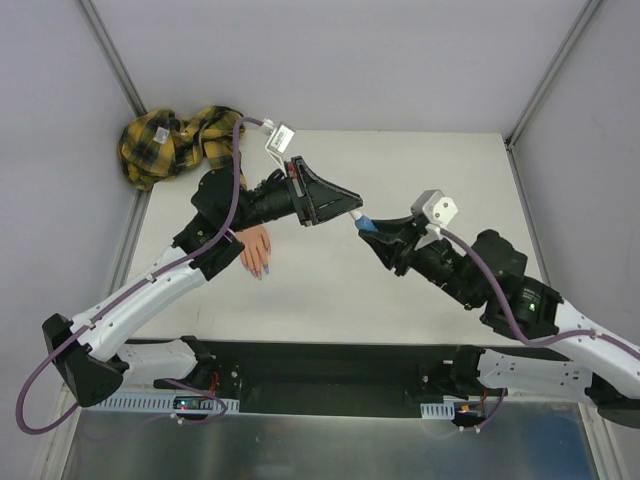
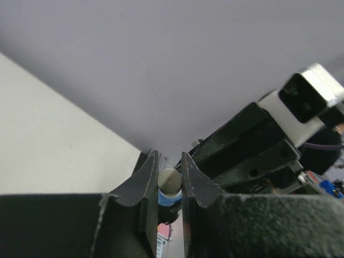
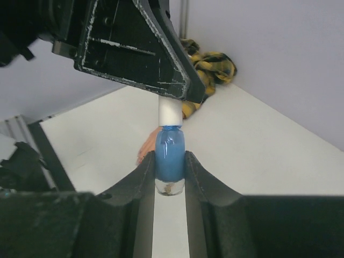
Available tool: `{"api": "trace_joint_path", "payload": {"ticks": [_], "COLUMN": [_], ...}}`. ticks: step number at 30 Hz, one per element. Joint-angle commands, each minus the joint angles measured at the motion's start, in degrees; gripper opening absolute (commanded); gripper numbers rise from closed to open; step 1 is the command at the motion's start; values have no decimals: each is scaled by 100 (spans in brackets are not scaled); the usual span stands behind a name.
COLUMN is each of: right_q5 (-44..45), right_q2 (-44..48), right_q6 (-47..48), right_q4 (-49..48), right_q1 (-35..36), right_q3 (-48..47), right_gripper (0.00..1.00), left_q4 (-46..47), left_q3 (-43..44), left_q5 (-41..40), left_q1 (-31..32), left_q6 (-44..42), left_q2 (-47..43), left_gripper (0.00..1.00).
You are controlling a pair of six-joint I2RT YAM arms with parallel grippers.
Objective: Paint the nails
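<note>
my left end effector (image 1: 352,212) is closed narrow on the white cap (image 2: 170,180) of a small blue bottle (image 3: 169,153), with one finger pressed to each side of the cap. my right end effector (image 3: 170,161) grips the same bottle by its body. its fingers clamp the blue sides, and the clear base shows just below them. the two meet tip to tip in the air over the middle of the table (image 1: 440,170), the left reaching in from the left and the right from the right, with the bottle spanning the gap between them.

the nails (image 1: 258,268) are glossy and pale lavender-blue, on a flesh-coloured hand (image 1: 254,245) that lies flat on the table with its fingers pointing toward the near edge. they sit to the left of both end effectors and nearer the arm bases, well apart from the bottle and down at table level. my left forearm crosses over the wrist end of the hand, and the nails lie just beside it. i cannot tell whether the arm touches the hand.

in the right wrist view the hand is a blurred patch low behind the bottle, too soft to make out the nails. a yellow-black plaid sleeve (image 1: 175,140) is bunched at the far left corner.
</note>
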State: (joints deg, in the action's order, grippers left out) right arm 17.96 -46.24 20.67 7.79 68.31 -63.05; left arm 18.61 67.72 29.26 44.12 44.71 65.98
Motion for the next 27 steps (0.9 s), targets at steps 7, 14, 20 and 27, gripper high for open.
{"api": "trace_joint_path", "payload": {"ticks": [7,14,20,27], "right_q5": [-2629,-2973,-2421,-1524], "right_q2": [581,572,484,133], "right_q6": [-2320,-3121,-2420,-1031], "right_q4": [-1200,-1860,-1071,-525], "right_q1": [-591,-705,-741,-741], "right_q3": [117,337,100,-129], "right_gripper": [0,0,0,0], "left_q4": [3304,4942,1941,-682], "left_q3": [-778,-928,-656,-41], "left_q5": [1829,2137,1497,-41], "left_q1": [-35,-26,-61,-246], "left_q6": [933,1901,308,-964], "left_q2": [56,214,-522,-1034], "left_gripper": [0,5,67,84]}}
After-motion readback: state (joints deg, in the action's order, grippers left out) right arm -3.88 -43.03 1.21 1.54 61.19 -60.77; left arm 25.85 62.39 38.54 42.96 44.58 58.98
